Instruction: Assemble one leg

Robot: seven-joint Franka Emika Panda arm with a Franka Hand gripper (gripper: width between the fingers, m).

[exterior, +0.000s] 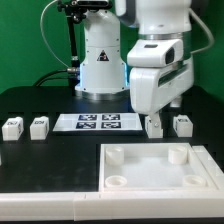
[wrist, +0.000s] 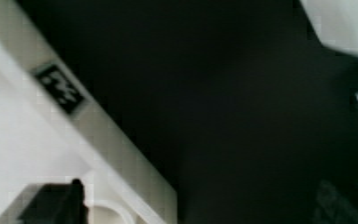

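Note:
Four small white legs with tags stand on the black table in the exterior view: two at the left (exterior: 12,127) (exterior: 39,126) and two at the right (exterior: 153,124) (exterior: 182,123). My gripper (exterior: 160,108) hangs low just in front of the right pair, closest to the nearer one. In the wrist view the picture is blurred. My gripper (wrist: 194,205) is open, its dark fingers (wrist: 51,203) far apart with the white board's edge and black table between them. One finger overlaps the large white board (wrist: 16,140), which carries a tag on its edge.
The large white board with round corner sockets (exterior: 150,168) lies at the front right. The marker board (exterior: 98,122) lies between the two pairs of legs. The robot base (exterior: 100,65) stands behind it.

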